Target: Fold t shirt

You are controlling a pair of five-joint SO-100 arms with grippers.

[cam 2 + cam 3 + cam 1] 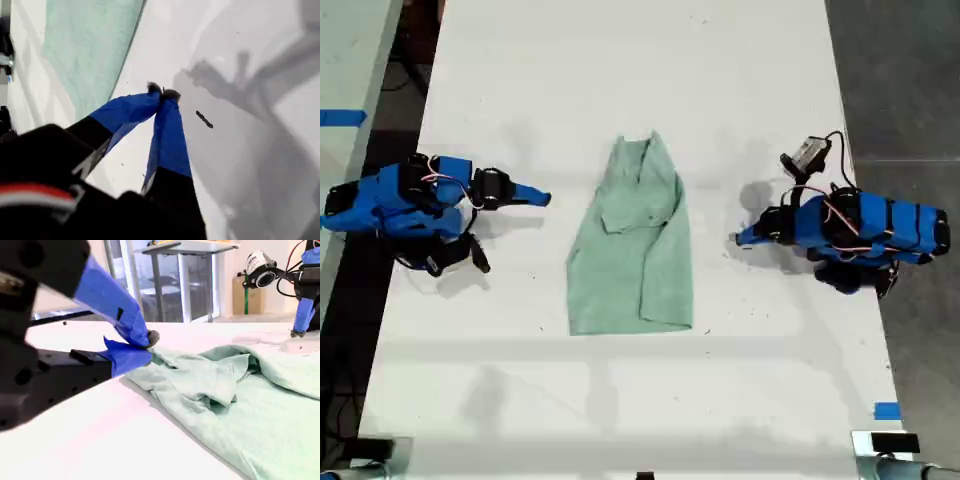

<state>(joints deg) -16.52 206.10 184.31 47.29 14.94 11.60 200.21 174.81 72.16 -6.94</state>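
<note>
The t shirt (635,250) lies wrinkled on the white table (620,60), at the middle of the exterior view, with one sleeve folded inward. My first gripper (740,238) (162,92) is shut and empty above bare table, on the exterior view's right, a short way from the t shirt (85,55). My second gripper (542,198) (147,342) is shut and empty on the exterior view's left, apart from the t shirt (240,405). The second wrist view looks low across the cloth to the first arm (305,290) beyond it.
A blue tape mark (886,410) sits near the table's edge at the exterior view's lower right, and another (340,117) lies on a surface at that view's left. Dark floor borders the table on both sides. A small dark speck (204,119) lies by my first gripper.
</note>
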